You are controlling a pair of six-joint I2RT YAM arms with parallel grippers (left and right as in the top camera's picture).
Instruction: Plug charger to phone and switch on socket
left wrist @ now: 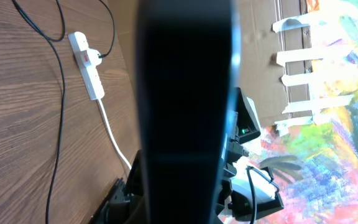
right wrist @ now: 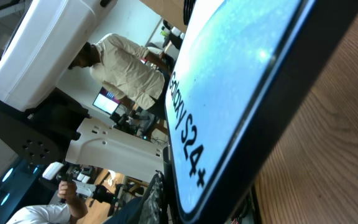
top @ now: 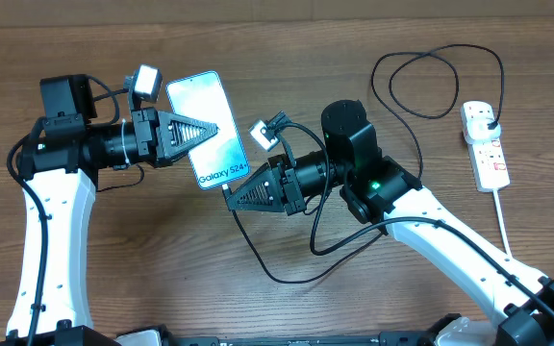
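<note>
Pinching the charger (top: pixel 277 277) by its tip, or so it looks, the right gripper (top: pixel 231 199) sits just beside the short end of the phone (top: pixel 200 96). The phone's long way points right at it. The left gripper (top: pixel 203 135) is clamped across the phone, holding it up off the wooden table (top: pixel 113 279). Far off lies the white socket (top: pixel 486 144). Behind it all is a man (right wrist: pixel 129 71) in a pale shirt.
</note>
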